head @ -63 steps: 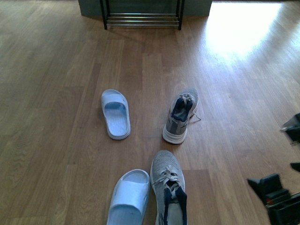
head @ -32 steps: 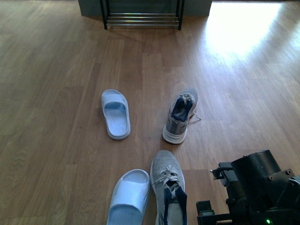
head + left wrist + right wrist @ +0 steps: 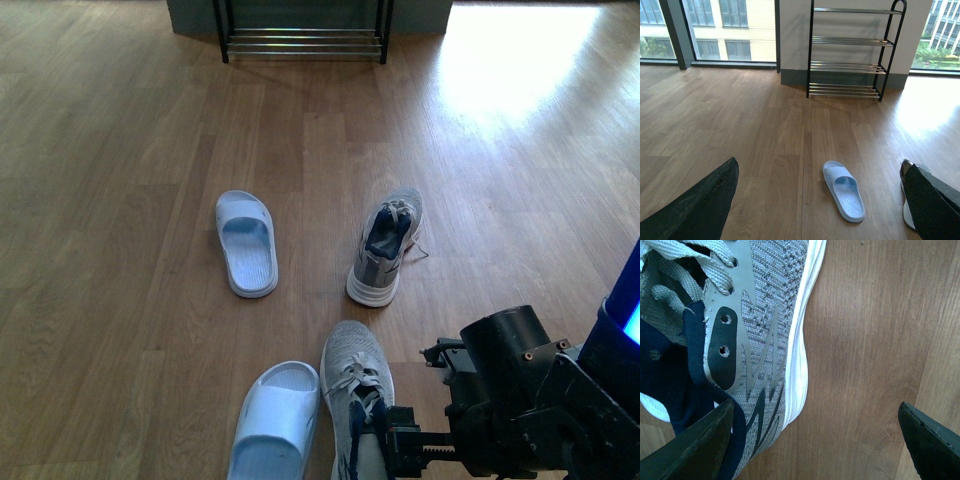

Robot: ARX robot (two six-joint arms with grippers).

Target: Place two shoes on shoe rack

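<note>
right wrist cam: tight close-up of the near sneaker (image 3: pixel 765 325). you get the knit, white sole, navy lining and laces, which the front cam only shows from above
right gripper (image 3: pixel 816 407): jaws wide apart, nothing clamped. one finger over the navy collar, the other over bare floor, can't tell if it's touching the shoe
front cam: the right arm (image 3: pixel 520 400) is a black bulk low down, just beside the near sneaker, blocking the floor there
left gripper (image 3: pixel 820 162): spread wide too, holding nothing
shoe rack (image 3: pixel 855 50): left wrist cam shows most of the black frame and chrome bars against the wall between windows (image 3: pixel 715 30). the front cam only catches the bottom bars
near slide (image 3: pixel 275 420): just beside the near sneaker, on its left
far slide (image 3: pixel 246 245) and far sneaker (image 3: pixel 385 245): further out on the wood floor (image 3: pixel 120 200), apart from each other, well short of the rack
in the way: on the left wrist cam a finger hides most of the far sneaker
</note>
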